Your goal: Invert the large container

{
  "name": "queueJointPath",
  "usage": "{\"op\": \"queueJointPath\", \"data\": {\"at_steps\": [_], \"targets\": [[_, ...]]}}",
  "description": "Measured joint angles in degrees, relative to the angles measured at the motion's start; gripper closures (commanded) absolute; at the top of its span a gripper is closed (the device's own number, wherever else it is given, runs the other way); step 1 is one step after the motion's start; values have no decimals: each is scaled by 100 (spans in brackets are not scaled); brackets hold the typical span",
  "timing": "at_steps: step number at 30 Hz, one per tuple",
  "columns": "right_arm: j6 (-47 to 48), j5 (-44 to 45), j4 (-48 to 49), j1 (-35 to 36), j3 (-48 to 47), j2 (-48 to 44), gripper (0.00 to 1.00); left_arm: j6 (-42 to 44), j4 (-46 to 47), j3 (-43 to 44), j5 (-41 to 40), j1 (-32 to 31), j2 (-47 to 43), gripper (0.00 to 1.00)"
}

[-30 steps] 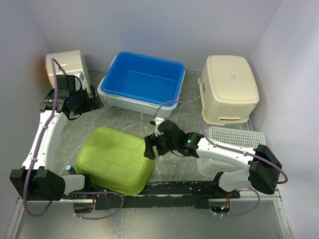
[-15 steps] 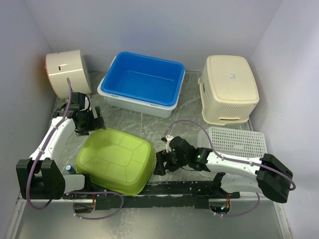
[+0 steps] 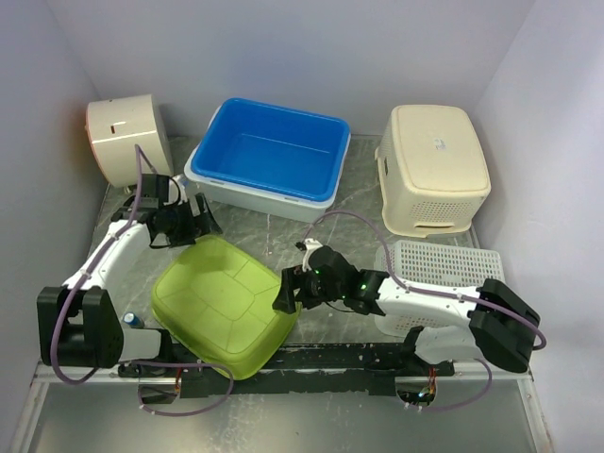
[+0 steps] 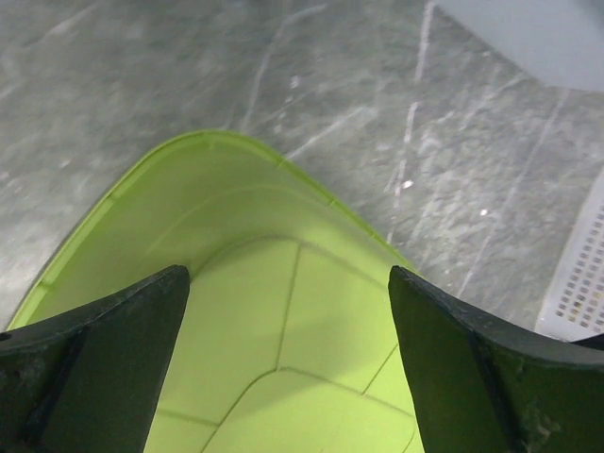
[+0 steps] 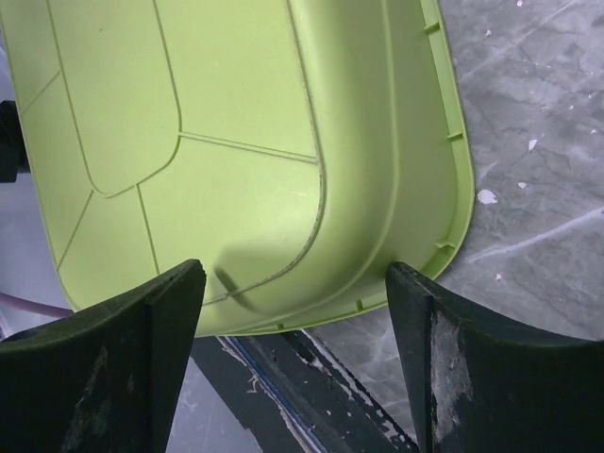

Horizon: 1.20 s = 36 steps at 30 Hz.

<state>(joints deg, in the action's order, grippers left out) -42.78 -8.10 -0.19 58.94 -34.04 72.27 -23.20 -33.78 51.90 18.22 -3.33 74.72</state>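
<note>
The lime-green tub (image 3: 226, 302) lies bottom up at the front of the table, tilted, its near edge over the black rail (image 3: 330, 359). My left gripper (image 3: 203, 226) is open at the tub's far left corner; in the left wrist view (image 4: 288, 274) the tub's ribbed bottom (image 4: 283, 321) fills the space between the fingers. My right gripper (image 3: 283, 293) is open at the tub's right edge; in the right wrist view (image 5: 294, 269) the tub's bottom and rim (image 5: 189, 142) show just beyond the fingers. Neither gripper holds anything.
A blue tub (image 3: 269, 156) stands open at the back middle. A cream basket (image 3: 434, 165) sits upside down at the back right. A white mesh basket (image 3: 444, 269) lies under the right arm. A beige round container (image 3: 127, 132) stands at the back left.
The left gripper moved right to the tub's far corner. The right gripper moved left against the tub's right edge. The tub shifted and tilted toward the front rail.
</note>
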Motion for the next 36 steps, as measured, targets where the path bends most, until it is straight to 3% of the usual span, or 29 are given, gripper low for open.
{"op": "queueJointPath", "data": {"at_steps": [8,15,23,28,36], "targets": [[129,221,-321,2,131,-634,21,-337,1143,164,761,-516,1097,1],[798,190,-1165,2,74,-1215,22,-382,763,688,756,-772,1576,0],[1239,-772,-2129,26,48,-1320,21,-168,-479,1646,-168,-662,413,0],[1182,-1314,-2035,33,155,-1252,21,-348,-1401,1034,-723,-640,-592,0],[1082,-1593,-1620,33,426,-802,21,-1423,-2623,153,-1681,-647,-2009,1]]}}
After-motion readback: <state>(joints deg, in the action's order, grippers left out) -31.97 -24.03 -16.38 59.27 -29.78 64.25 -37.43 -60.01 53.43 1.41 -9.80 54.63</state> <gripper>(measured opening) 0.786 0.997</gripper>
